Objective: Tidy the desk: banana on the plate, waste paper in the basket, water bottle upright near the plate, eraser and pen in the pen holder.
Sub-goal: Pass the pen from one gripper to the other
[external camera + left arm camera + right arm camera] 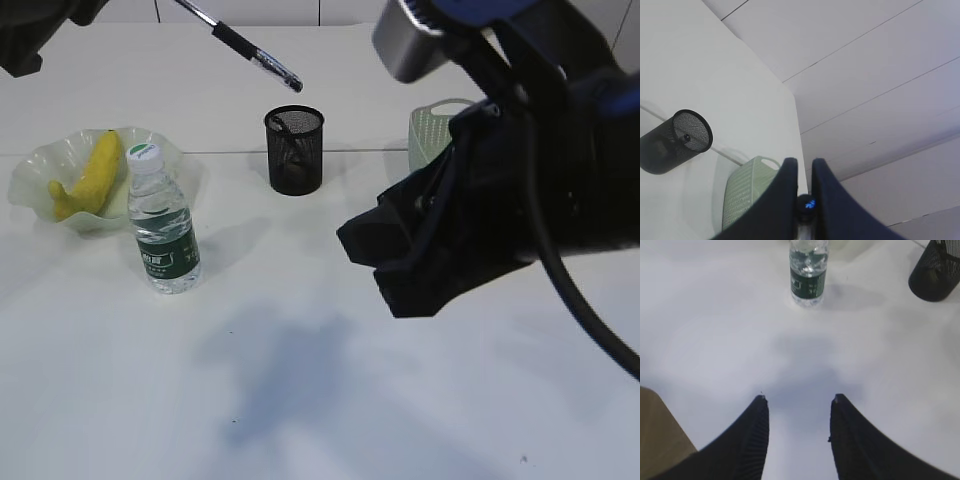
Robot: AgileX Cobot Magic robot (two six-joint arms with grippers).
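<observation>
A broad stretch of bare white tabletop (330, 400) is seen across the near half of the desk; the things are gathered along its far half. One clear plastic water bottle with a green label and white cap (163, 222) stands upright just in front of one translucent pale-green scalloped plate (40, 165), on which one yellow banana (92, 175) lies. One black wire-mesh cylindrical pen holder (294, 150) stands well apart to the right of the bottle, with a dark slender item inside that cannot be identified. One pale-green slotted plastic basket (432, 130) is set further right, largely hidden by the right arm in the exterior view.

One black-and-silver pen (250, 48) is held tilted in the air, its tip above and just behind the holder's rim. In the left wrist view the left gripper (804, 172) is seen nearly closed, its jaws clamped on the pen's dark end; this view also shows the basket's handle and side, and the table's far edge against the wall.

The right gripper (798, 407) is shown best by its own wrist view: its jaws are parted, nothing between them, hovering over bare tabletop with the bottle ahead.
</observation>
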